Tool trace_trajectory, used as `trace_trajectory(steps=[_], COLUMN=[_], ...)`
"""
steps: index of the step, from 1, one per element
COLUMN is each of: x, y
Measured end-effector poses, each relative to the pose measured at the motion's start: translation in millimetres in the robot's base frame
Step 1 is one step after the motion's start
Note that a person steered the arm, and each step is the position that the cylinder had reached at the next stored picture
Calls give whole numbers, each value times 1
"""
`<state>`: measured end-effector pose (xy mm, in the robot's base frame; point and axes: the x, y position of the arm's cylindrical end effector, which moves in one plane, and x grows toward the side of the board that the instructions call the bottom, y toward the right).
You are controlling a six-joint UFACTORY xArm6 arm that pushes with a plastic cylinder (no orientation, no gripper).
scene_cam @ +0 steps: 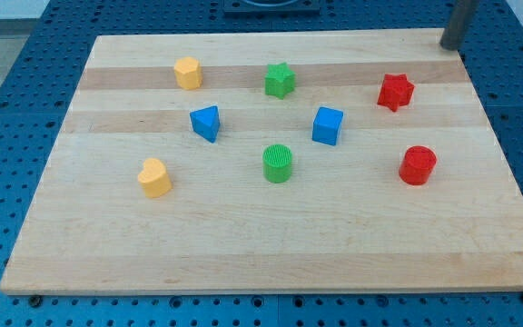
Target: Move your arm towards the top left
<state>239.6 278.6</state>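
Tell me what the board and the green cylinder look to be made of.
Board: pale wood, apparently glued strips, with lengthwise grain bands and a matte finish. Green cylinder: probably plastic, perhaps 3D printed, given its uniform saturated colour and fine ridges; it looks matte.

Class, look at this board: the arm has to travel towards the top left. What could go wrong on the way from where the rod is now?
1. My tip sits at the board's top right corner, so a low leftward sweep could knock the red star.
2. Further along, the green star and the yellow hexagon block lie in the upper row; a path dipping down might shove them.
3. The tip is right by the edge, so it could slip off the board.
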Motion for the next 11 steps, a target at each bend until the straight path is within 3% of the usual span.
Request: trace_trajectory(steps=[1,4,5,7,10,11], x=[0,3,2,-23,-23,-24], y=[0,-130,-138,-274,-315,-382])
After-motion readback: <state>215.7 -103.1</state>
